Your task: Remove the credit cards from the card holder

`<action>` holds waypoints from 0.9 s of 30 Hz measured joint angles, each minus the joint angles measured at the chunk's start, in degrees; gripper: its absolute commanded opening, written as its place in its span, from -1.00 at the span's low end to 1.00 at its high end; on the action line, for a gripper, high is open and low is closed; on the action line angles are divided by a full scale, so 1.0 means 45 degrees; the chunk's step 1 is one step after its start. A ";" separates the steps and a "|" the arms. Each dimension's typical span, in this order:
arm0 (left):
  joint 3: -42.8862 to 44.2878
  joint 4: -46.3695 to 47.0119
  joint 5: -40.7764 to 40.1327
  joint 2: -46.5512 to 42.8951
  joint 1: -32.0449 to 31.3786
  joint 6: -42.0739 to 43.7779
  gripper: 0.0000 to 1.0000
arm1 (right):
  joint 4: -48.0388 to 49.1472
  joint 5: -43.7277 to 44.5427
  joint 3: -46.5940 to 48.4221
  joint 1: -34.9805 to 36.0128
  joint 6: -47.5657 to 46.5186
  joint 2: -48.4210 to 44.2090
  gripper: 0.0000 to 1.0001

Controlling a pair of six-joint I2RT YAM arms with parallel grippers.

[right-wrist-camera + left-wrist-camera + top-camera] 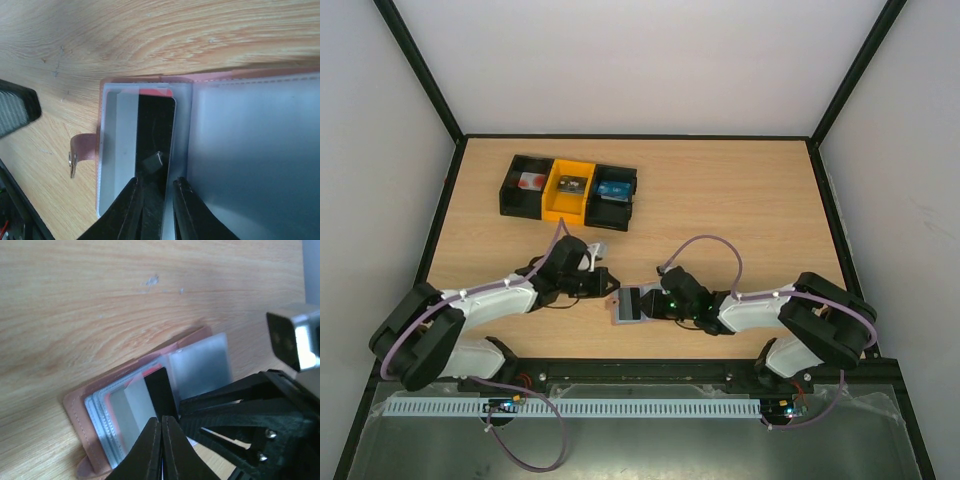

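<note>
— Mauve-brown on the outside: is that the card holder [628, 306]?

— Yes. It lies opened flat on the wooden table [750, 200], low in the centre of the top view, just above the rail where the arms are bolted. Inside it is pale blue-grey, with two stitched panels and a thin brown rim. A strap [84, 149] with a metal snap sticks out at one side.

— And the cards?

— In the right wrist view a red card [156, 92] shows as a thin strip at the top of the left pocket. Below it is a dark rectangle [156, 130] with one rounded corner. Grey layers sit beside it, and I cannot tell them apart.

— The pincers?

— The left gripper [161, 432] has its fingers pressed together, tips above the holder's edge on the strap side. I cannot tell whether a card edge is caught between them. The right gripper [155, 200] has its fingers narrowly apart over the same pocket, with the dark rectangle showing between them.

— Room to move?

— In the top view there is bare wood above and to the right of the holder. Below it, the rail is close.

— Anything in the way?

— The row of bins [565, 212], black, yellow, black, sits at the upper left, well apart. The two grippers meet tip to tip over the holder and crowd each other.
</note>
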 measured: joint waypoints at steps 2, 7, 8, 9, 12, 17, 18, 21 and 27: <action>-0.0209 0.0185 0.0005 0.0228 -0.0131 -0.0029 -0.95 | 0.0165 0.0000 -0.0136 -0.0005 0.0049 0.0000 -0.64; -0.0389 0.0389 -0.0024 0.0724 -0.0447 -0.0107 -0.95 | 0.0355 0.0000 -0.0253 -0.0034 0.0102 0.0000 -0.64; -0.0389 0.0413 -0.0053 0.0826 -0.0515 -0.0107 -0.95 | 0.0408 0.0005 -0.0287 -0.0039 0.0112 0.0000 -0.64; -0.0389 0.0442 -0.0073 0.0923 -0.0588 -0.0107 -0.95 | 0.0471 0.0005 -0.0325 -0.0053 0.0151 0.0000 -0.64; -0.0389 0.0505 -0.0175 0.1137 -0.0777 -0.0112 -0.95 | 0.0602 0.0000 -0.0393 -0.0078 0.0204 0.0000 -0.64; -0.0389 0.0461 -0.0627 0.1161 -0.1044 -0.0136 -0.95 | 0.0831 -0.0015 -0.0452 -0.0097 0.0257 0.0087 -0.65; -0.0389 0.0423 -0.0719 0.1161 -0.1083 -0.0146 -0.95 | 0.0903 -0.0034 -0.0466 -0.0112 0.0277 0.0131 -0.65; -0.0413 0.0359 -0.0913 0.1161 -0.1112 -0.0146 -0.95 | 0.1093 -0.0102 -0.0510 -0.0146 0.0301 0.0257 -0.66; -0.0743 0.0437 -0.1035 0.1161 -0.1166 -0.0204 -0.95 | 0.1467 -0.0194 -0.0510 -0.0155 0.0340 0.0505 -0.68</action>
